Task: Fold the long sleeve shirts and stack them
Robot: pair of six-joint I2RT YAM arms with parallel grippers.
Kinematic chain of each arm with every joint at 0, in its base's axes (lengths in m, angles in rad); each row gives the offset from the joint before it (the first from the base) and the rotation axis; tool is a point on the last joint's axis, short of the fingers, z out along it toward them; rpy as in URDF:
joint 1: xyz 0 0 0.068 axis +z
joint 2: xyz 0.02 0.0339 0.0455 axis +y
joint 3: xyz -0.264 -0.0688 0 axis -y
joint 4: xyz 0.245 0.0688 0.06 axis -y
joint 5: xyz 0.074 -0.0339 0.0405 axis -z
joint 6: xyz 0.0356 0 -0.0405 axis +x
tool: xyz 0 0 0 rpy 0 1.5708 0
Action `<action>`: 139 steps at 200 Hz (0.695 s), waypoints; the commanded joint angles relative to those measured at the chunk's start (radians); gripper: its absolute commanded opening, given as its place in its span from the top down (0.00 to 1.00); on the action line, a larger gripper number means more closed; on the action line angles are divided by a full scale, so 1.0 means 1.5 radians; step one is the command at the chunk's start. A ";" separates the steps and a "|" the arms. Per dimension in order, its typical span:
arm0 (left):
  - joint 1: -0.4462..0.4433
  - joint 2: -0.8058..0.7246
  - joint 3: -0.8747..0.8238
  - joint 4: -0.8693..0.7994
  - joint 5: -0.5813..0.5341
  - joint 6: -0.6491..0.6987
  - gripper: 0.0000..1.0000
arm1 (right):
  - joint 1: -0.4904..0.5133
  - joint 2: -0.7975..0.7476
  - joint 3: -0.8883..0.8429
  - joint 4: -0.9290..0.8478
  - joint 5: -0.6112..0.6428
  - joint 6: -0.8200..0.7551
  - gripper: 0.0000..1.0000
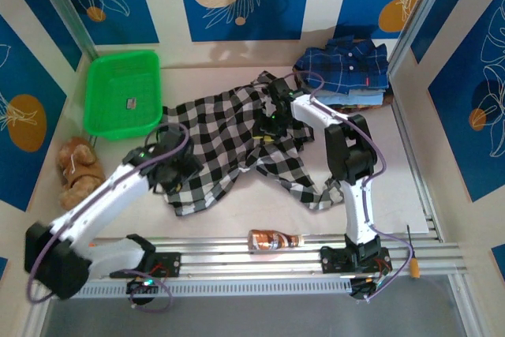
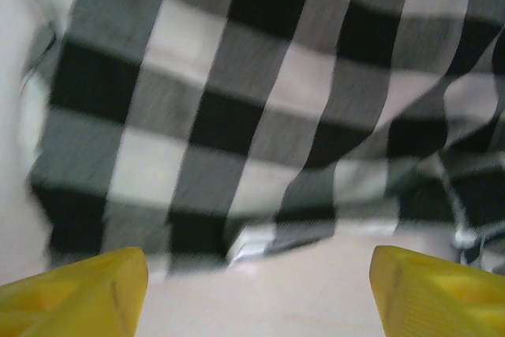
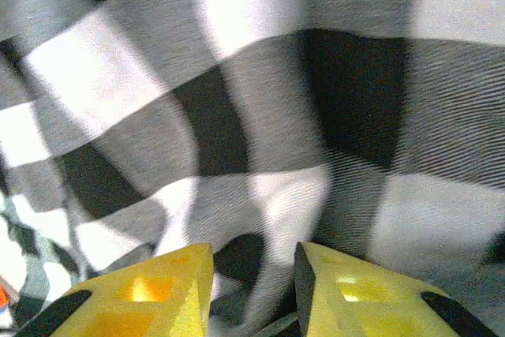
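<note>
The black-and-white checked shirt point(image 1: 229, 140) lies spread and rumpled across the middle of the table. My left gripper point(image 1: 180, 173) hovers at its near-left hem. In the left wrist view the yellow fingers point(image 2: 79, 293) stand wide apart, open, with bare table between them and the shirt's edge point(image 2: 237, 140) just beyond. My right gripper point(image 1: 272, 122) is down on the shirt's far right part. There its fingers point(image 3: 158, 293) stand close together, with a raised fold of the checked cloth point(image 3: 268, 219) between them. A stack of folded plaid shirts point(image 1: 343, 69), a navy one on top, sits at the back right.
A green plastic basket point(image 1: 122, 92) stands at the back left. A brown plush toy point(image 1: 79, 167) lies at the left edge. A brown bottle point(image 1: 274, 239) lies on the rail at the near edge. Bare table shows right of the shirt.
</note>
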 commanded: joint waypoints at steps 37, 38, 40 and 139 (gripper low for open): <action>0.063 0.342 0.220 0.125 0.136 0.206 0.26 | 0.087 -0.023 -0.027 -0.013 -0.064 -0.063 0.70; 0.064 0.346 0.222 0.126 0.136 0.206 0.26 | 0.089 -0.023 -0.027 -0.012 -0.064 -0.064 0.70; 0.064 0.355 0.225 0.127 0.135 0.207 0.26 | 0.092 -0.024 -0.030 -0.011 -0.063 -0.064 0.70; 0.079 0.504 0.242 0.167 0.105 0.185 0.27 | 0.145 -0.165 -0.280 0.032 -0.070 -0.110 0.76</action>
